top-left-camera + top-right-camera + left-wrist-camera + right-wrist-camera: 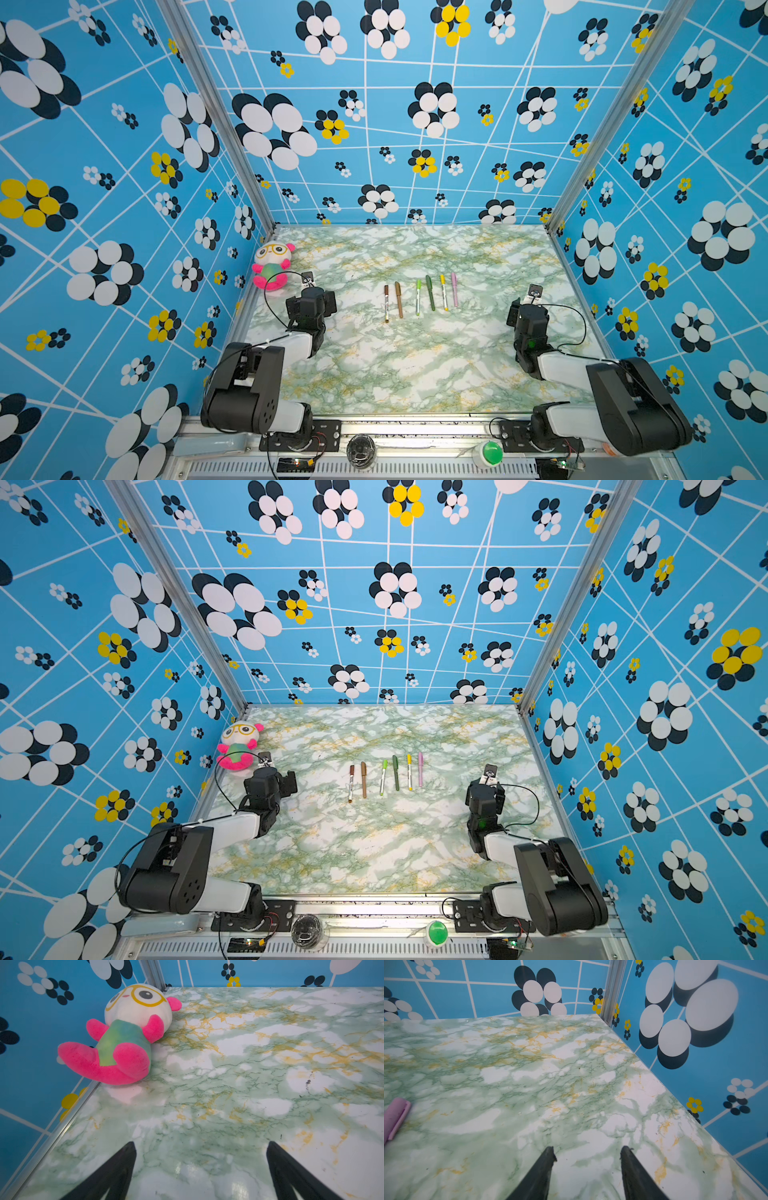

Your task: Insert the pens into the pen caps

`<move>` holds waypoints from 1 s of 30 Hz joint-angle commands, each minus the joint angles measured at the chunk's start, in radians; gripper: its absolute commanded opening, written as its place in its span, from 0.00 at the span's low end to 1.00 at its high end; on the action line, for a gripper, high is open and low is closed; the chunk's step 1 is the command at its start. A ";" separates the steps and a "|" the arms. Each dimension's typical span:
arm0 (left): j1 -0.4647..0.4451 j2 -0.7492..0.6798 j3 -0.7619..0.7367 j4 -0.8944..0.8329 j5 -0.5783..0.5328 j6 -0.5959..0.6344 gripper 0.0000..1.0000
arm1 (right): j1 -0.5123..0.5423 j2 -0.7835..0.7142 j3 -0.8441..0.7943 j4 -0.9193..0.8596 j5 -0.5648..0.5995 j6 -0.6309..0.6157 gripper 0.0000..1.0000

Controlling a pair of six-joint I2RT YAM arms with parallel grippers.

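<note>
The six pens lie in a row at the middle of the worktop, each seemingly with its pen cap on, while the left tool stands wide open and empty near a plush toy and the right tool, half open, also holds nothing beside the row.

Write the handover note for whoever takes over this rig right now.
Left pincer: open, empty, over bare table near the plush toy.
Right pincer: open, empty, at the table's right side.
Pens: six in a row mid-table, clear of both pincers, each with a pen cap on its far end.
Done: all six look capped.
Left: nothing apparent; how firmly the caps sit is too small to tell.
</note>
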 commanded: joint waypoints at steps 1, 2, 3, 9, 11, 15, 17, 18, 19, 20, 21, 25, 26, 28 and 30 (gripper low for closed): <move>0.028 0.009 -0.010 0.138 0.105 0.041 0.99 | -0.011 0.087 -0.006 0.244 -0.106 -0.049 0.54; 0.038 0.024 -0.026 0.179 0.156 0.048 0.99 | -0.012 0.111 -0.001 0.247 -0.138 -0.056 0.55; 0.055 0.026 -0.035 0.188 0.230 0.048 0.99 | -0.013 0.137 0.014 0.254 -0.162 -0.068 0.56; 0.087 0.057 -0.049 0.235 0.359 0.061 0.99 | -0.133 0.120 0.144 -0.027 -0.383 -0.012 0.65; 0.086 0.061 -0.051 0.249 0.355 0.063 0.99 | -0.136 0.117 0.146 -0.039 -0.387 -0.011 0.86; 0.079 0.057 -0.055 0.250 0.348 0.069 0.99 | -0.136 0.119 0.146 -0.038 -0.385 -0.010 0.99; 0.080 0.058 -0.057 0.257 0.349 0.070 0.99 | -0.137 0.118 0.147 -0.038 -0.387 -0.011 0.99; 0.079 0.057 -0.056 0.256 0.348 0.070 0.99 | -0.136 0.118 0.146 -0.038 -0.386 -0.012 0.99; 0.078 0.058 -0.056 0.254 0.348 0.070 0.99 | -0.136 0.117 0.146 -0.038 -0.387 -0.012 0.99; 0.078 0.058 -0.056 0.255 0.347 0.070 0.99 | -0.136 0.117 0.146 -0.038 -0.387 -0.011 0.99; 0.078 0.058 -0.055 0.256 0.347 0.070 0.99 | -0.137 0.118 0.146 -0.037 -0.386 -0.011 0.99; 0.080 0.059 -0.052 0.250 0.350 0.069 0.99 | -0.136 0.118 0.147 -0.039 -0.387 -0.011 0.99; 0.081 0.059 -0.051 0.246 0.352 0.068 0.99 | -0.137 0.117 0.147 -0.039 -0.386 -0.012 0.99; 0.083 0.061 -0.047 0.242 0.356 0.065 0.99 | -0.136 0.117 0.146 -0.038 -0.385 -0.012 0.99; 0.088 0.061 -0.047 0.240 0.364 0.062 0.99 | -0.136 0.117 0.146 -0.039 -0.386 -0.011 0.99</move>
